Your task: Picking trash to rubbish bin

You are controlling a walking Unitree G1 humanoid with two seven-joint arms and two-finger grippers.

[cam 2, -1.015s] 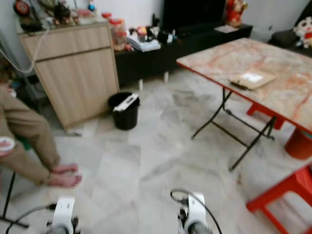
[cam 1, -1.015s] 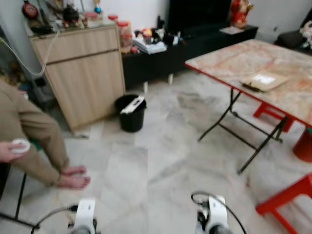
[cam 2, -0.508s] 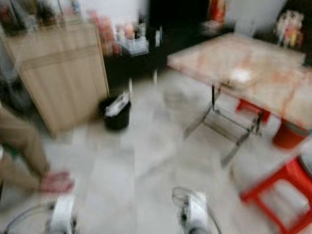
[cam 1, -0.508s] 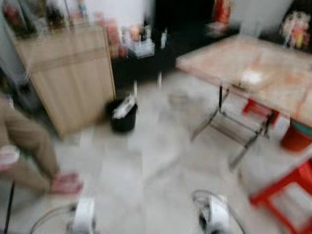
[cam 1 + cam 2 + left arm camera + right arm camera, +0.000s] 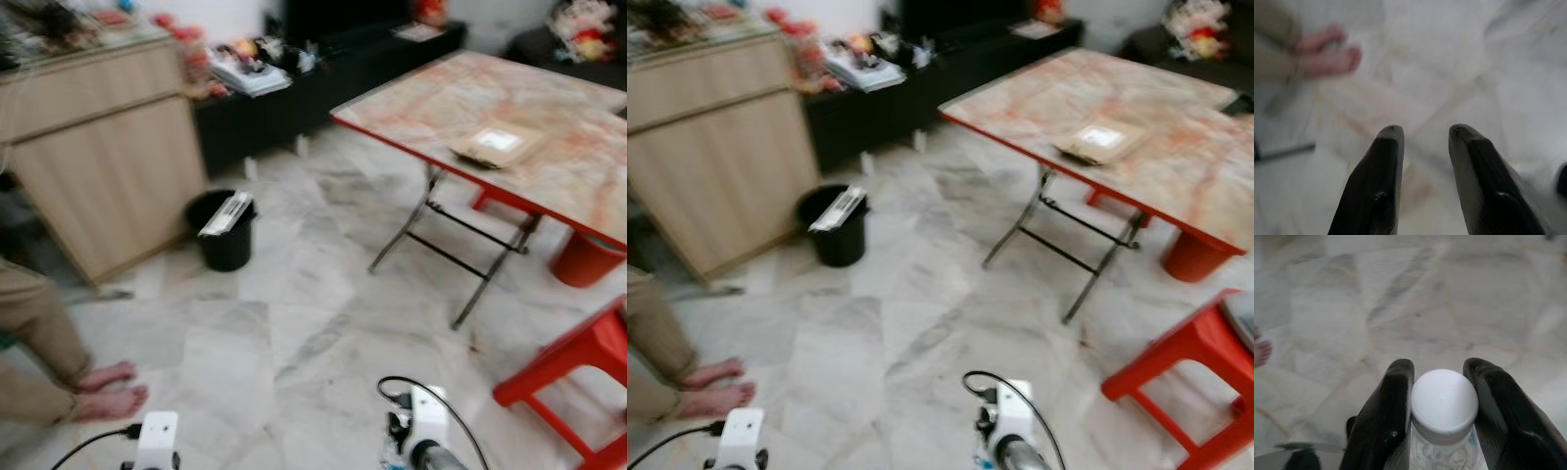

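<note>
1. My right gripper (image 5: 1442, 396) holds a clear plastic bottle (image 5: 1442, 450) with a white screw cap (image 5: 1444, 404); the jaws press on either side of the neck, just under the cap.
2. The left gripper (image 5: 1422, 147) carries nothing, its jaws set a moderate gap apart above bare marble floor (image 5: 294, 323).
3. The black rubbish bin (image 5: 225, 233) stands ahead and to my left, by the corner of a wooden cabinet (image 5: 98, 147), with a flat white piece of trash (image 5: 226, 212) lying across its rim.
4. I judge the bottle light and thin-walled, so it should flex if squeezed at the body; the neck and cap are the stiff part, and that is a sensible place to hold it.
5. Smooth plastic may slip or swing under the cap as I walk, so I would keep the wrist level.
6. A person's bare feet (image 5: 108, 390) are on the floor near my left side, and a folding worktop (image 5: 509, 147) bearing a brown parcel (image 5: 497, 144) stands to my right, beside red stools (image 5: 578, 357).
7. Next, as I read it: walk to the bin and release above its opening.
</note>
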